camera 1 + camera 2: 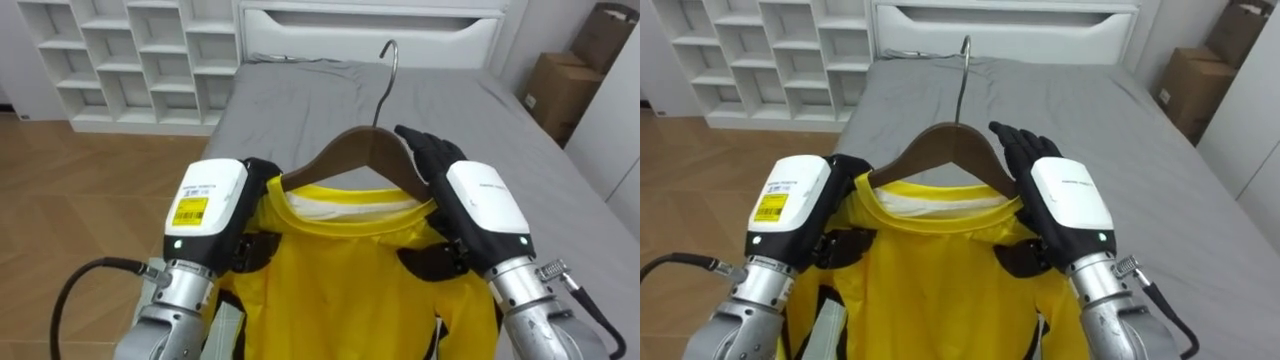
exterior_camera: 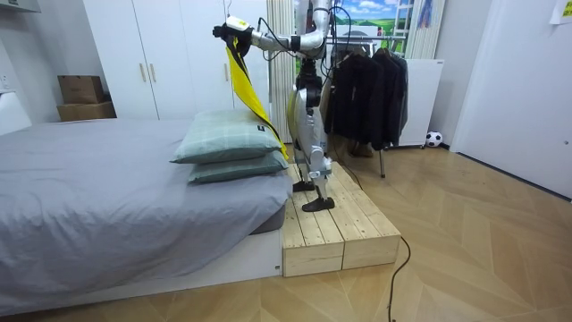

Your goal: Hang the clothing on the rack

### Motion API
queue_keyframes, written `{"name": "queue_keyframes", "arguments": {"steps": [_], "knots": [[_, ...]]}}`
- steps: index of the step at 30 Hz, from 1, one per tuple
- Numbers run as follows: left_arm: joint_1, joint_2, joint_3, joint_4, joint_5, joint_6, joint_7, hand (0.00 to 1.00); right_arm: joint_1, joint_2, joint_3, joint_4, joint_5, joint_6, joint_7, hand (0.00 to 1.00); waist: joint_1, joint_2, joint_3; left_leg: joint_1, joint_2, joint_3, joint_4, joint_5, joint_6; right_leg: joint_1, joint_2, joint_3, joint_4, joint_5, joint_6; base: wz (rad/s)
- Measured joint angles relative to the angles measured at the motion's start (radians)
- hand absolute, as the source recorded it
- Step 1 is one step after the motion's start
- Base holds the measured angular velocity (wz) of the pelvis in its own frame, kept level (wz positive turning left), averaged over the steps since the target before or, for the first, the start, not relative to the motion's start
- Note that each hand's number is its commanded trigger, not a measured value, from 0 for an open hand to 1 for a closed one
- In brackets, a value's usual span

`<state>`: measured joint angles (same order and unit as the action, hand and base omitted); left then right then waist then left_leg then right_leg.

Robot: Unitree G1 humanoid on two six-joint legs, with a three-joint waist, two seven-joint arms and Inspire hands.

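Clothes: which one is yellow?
The shirt on the wooden hanger that the robot holds up; the other clothes, hanging behind it, are dark.

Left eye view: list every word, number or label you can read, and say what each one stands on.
Yellow sticker on the left hand: print and barcode, too small to read.
Grey print on the right hand: too blurred to read.
White label on the cardboard box: too small to read.
Yellow shirt and hanger: no text.
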<state>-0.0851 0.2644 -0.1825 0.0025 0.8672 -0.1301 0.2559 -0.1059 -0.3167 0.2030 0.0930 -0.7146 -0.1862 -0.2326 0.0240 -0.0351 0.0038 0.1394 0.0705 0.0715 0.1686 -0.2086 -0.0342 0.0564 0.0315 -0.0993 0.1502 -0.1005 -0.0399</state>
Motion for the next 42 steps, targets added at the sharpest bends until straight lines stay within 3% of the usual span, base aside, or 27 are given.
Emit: {"name": "queue_keyframes", "arguments": {"steps": [12, 20, 23, 33, 42], "knots": [[0.000, 0.006, -0.001, -0.002, 0.000, 0.003, -0.001, 1.00, 0.012, 0.022, 0.000, 0.082, 0.003, -0.012, -0.097, 0.00, -0.008, 0.017, -0.0069, -0.005, 0.000, -0.005, 0.000, 0.000, 0.000, -0.002, -0.001, -0.010, -0.002, -0.001, 0.000, 0.01], [0.000, 0.008, -0.001, -0.016, 0.008, 0.000, -0.001, 1.00, 0.015, 0.022, -0.001, 0.092, -0.007, -0.023, -0.132, 0.00, -0.020, 0.035, -0.0051, -0.004, 0.000, -0.005, 0.000, 0.000, 0.000, -0.001, -0.001, -0.009, -0.002, -0.001, 0.000, 0.00], [0.000, 0.024, -0.002, -0.033, 0.014, 0.000, -0.001, 1.00, 0.025, 0.021, -0.003, 0.091, -0.036, -0.022, -0.148, 0.00, -0.019, 0.035, -0.0051, -0.004, 0.000, -0.005, -0.001, 0.000, 0.000, -0.001, 0.000, -0.007, -0.002, -0.001, 0.000, 0.00], [0.000, 0.037, -0.002, -0.056, 0.055, 0.001, -0.011, 1.00, 0.034, 0.021, -0.002, 0.124, -0.054, -0.009, -0.153, 0.00, -0.015, 0.035, -0.0051, -0.004, 0.000, -0.005, -0.003, 0.000, 0.000, 0.003, 0.001, -0.007, -0.014, -0.001, 0.000, 0.00], [0.000, 0.036, -0.001, -0.057, 0.121, 0.003, -0.033, 1.00, 0.033, 0.020, -0.002, 0.144, -0.075, 0.016, -0.069, 0.00, -0.014, 0.018, -0.0015, -0.004, 0.001, 0.000, -0.005, 0.000, 0.000, -0.005, 0.004, -0.001, -0.013, -0.001, 0.001, -0.01]]}}
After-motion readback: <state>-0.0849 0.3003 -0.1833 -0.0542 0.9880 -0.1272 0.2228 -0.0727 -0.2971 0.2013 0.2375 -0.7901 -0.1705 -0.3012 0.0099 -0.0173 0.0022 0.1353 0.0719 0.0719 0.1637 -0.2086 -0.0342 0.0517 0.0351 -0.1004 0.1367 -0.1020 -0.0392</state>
